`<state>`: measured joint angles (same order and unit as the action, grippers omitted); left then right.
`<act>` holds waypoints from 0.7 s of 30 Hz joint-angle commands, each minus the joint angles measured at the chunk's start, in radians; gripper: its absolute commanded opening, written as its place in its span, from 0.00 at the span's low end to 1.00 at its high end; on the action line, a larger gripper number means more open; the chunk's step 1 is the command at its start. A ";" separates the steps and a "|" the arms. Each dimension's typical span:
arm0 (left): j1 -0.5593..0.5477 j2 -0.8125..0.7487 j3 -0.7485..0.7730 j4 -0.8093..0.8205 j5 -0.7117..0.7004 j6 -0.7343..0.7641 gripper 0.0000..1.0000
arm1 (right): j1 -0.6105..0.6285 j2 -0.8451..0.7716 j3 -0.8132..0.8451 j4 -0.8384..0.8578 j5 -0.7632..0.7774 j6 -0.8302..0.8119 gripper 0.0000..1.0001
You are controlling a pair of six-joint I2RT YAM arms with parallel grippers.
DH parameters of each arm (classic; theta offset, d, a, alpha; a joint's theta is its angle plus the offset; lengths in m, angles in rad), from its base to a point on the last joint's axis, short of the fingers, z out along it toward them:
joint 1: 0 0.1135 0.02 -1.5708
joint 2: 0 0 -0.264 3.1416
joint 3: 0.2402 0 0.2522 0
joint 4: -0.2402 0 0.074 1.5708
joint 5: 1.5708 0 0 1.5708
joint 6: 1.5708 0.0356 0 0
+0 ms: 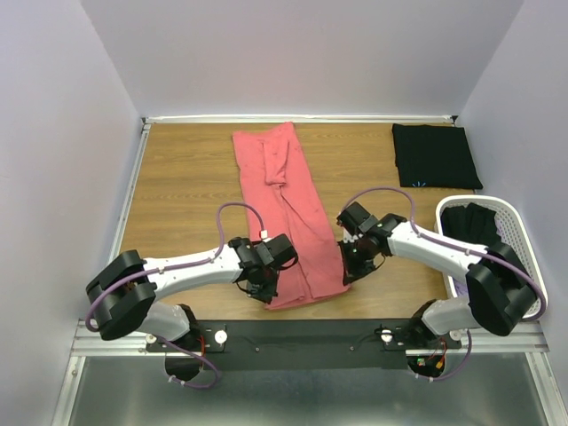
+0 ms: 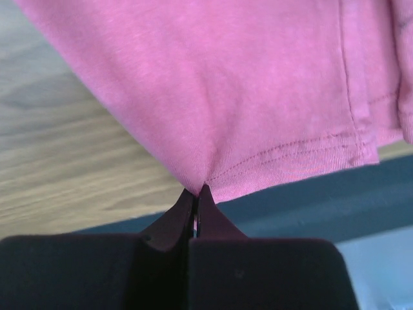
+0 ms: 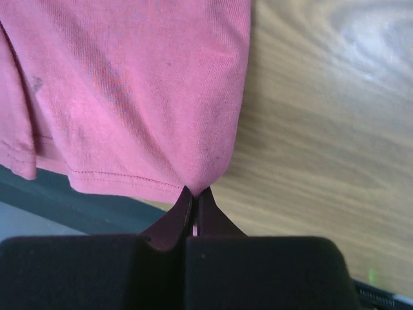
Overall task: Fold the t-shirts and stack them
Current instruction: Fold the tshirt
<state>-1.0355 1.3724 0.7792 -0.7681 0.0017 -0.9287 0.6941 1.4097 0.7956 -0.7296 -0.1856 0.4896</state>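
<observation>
1. The left gripper (image 2: 197, 194) is clamped shut on the near-left hem corner of the coral-pink t-shirt (image 1: 286, 200). The cloth puckers into the tips in the left wrist view.
2. The shirt lies flat on the table (image 1: 182, 186) between the two arms, already narrowed to a long strip. Its long axis runs near to far, with the far end leaning a bit left. The hem end sits right at the table's near edge.
3. The right gripper (image 3: 195, 194) is pinched shut on the near-right hem corner in the same way, with bare wood on its outer side.
4. Key relation: the whole length of the strip extends away from both grippers toward the far edge. Each arm has its own corner, so neither is nearer. Likely next move is to lift both corners and carry the hem along the long axis to the far end, halving the strip. The corners need to travel level or the fold skews.
5. Far right, a folded black t-shirt (image 1: 435, 155) sits well apart from the pink one — probably the stack spot. Near it, a white basket (image 1: 517, 226) holds dark cloth (image 1: 470, 224).
</observation>
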 commanded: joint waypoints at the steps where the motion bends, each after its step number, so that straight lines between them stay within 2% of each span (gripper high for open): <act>1: -0.017 -0.007 -0.006 0.001 0.078 0.017 0.00 | 0.004 -0.018 0.033 -0.102 -0.009 -0.006 0.01; 3: -0.008 0.001 0.032 0.009 0.066 0.051 0.00 | 0.002 0.003 0.091 -0.113 0.015 -0.006 0.01; 5: 0.014 0.007 0.074 0.000 0.028 0.073 0.00 | 0.002 0.008 0.169 -0.114 0.104 0.007 0.01; 10: 0.187 -0.015 0.130 0.019 -0.043 0.164 0.00 | -0.008 0.101 0.364 -0.120 0.279 -0.035 0.00; 16: 0.405 0.000 0.161 0.140 -0.103 0.272 0.00 | -0.027 0.299 0.592 -0.081 0.380 -0.115 0.00; 21: 0.483 0.080 0.216 0.223 -0.184 0.340 0.00 | -0.038 0.406 0.704 -0.011 0.428 -0.178 0.01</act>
<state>-0.5926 1.3998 0.9470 -0.6415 -0.0788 -0.6773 0.6697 1.7523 1.4250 -0.7971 0.1364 0.3824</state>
